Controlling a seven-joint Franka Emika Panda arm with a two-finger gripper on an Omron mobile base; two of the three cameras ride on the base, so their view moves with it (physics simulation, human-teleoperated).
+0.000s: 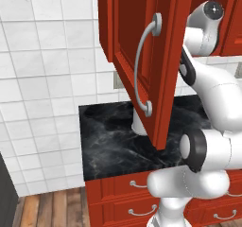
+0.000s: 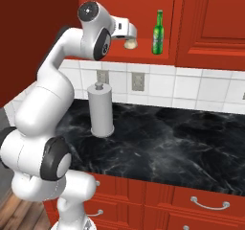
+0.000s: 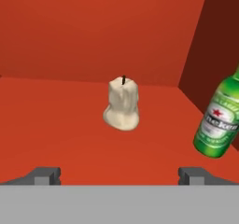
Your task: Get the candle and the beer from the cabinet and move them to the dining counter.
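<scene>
The cream-white candle (image 3: 122, 104) stands on the floor of the open red-brown cabinet (image 3: 56, 125), straight ahead of my gripper (image 3: 119, 174) and a short way off. The gripper is open, its two fingertips (image 3: 45, 174) spread wide with nothing between them. To the candle's right stands the green beer (image 3: 218, 120) bottle with its red-and-white label. From the right base view, the hand reaches into the cabinet (image 2: 143, 57) just above and in front of the candle (image 2: 129, 43), and the beer (image 2: 158, 32) stands upright to its right. The dining counter is out of view.
The cabinet door (image 1: 137, 41) with its curved silver handle (image 1: 144, 65) hangs open to the arm's left. Below is a narrow black counter (image 2: 182, 143) against white tiles, with a grey paper-towel holder (image 2: 101, 110) on it. Red drawers (image 2: 206, 202) run beneath.
</scene>
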